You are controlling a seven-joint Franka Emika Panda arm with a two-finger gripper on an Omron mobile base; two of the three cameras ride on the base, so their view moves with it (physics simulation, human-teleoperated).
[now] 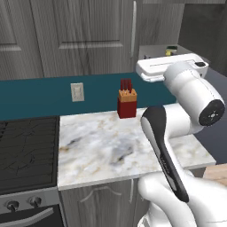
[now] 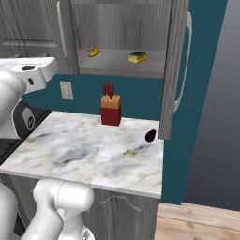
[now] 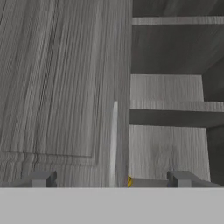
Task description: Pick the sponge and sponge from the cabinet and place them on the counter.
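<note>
A rectangular yellow sponge (image 2: pixel 137 57) with a dark green top lies on the grey shelf (image 2: pixel 117 64) of the open dark grey cabinet (image 1: pixel 88 35). My gripper (image 3: pixel 111 179) is open with nothing between its fingertips. It is raised in front of the cabinet, facing the closed left door and its thin silver handle (image 3: pixel 113 144). The open shelves lie to the right in the hand view. My white hand (image 2: pixel 29 69) hovers above the marble counter (image 2: pixel 93 150), left of the sponge and apart from it. A small yellow bit (image 3: pixel 129 180) shows by the door edge; I cannot tell what it is.
A yellow banana (image 2: pixel 94 52) lies on the shelf left of the sponge. The right cabinet door (image 2: pixel 176 70) stands swung open over the counter's end. A red knife block (image 1: pixel 127 104) stands at the back wall, a small dark object (image 2: pixel 150 136) nearby. A black stovetop (image 1: pixel 26 150) is to the left.
</note>
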